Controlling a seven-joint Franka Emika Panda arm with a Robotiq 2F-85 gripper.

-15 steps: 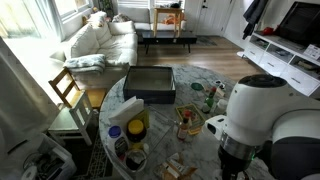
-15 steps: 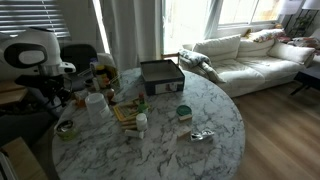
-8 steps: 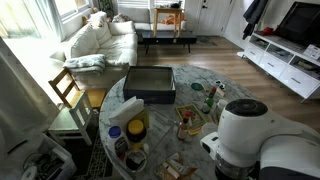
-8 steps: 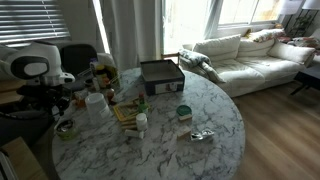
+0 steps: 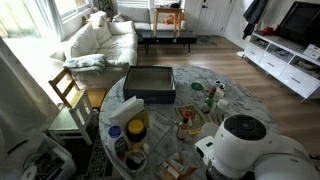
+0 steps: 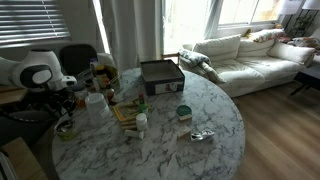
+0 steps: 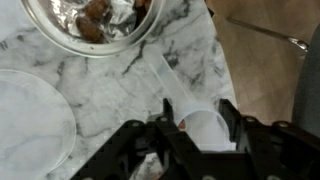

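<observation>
In the wrist view my gripper (image 7: 198,120) has its two black fingers closed against the sides of a translucent white plastic cup (image 7: 205,128). The cup's body slants down toward the marble table (image 7: 120,85). A glass bowl (image 7: 60,42) lined with foil and holding brown food sits just beyond the cup. A translucent plastic tub (image 7: 30,120) lies to the left. In both exterior views the arm (image 5: 240,150) (image 6: 35,75) bends low over the cluttered edge of the round table, and in the first its body hides the fingers and the cup.
A black box (image 5: 150,85) (image 6: 160,75) stands at the far edge of the table. Bottles (image 5: 210,95), a yellow container (image 5: 135,125) and small jars (image 6: 140,122) crowd the area. The table edge and wooden floor (image 7: 270,60) are close by. A wooden chair (image 5: 68,90) and a sofa (image 6: 250,55) stand around.
The arm has sunk steadily lower toward the table edge over the last second. Nothing on the table has visibly shifted.
</observation>
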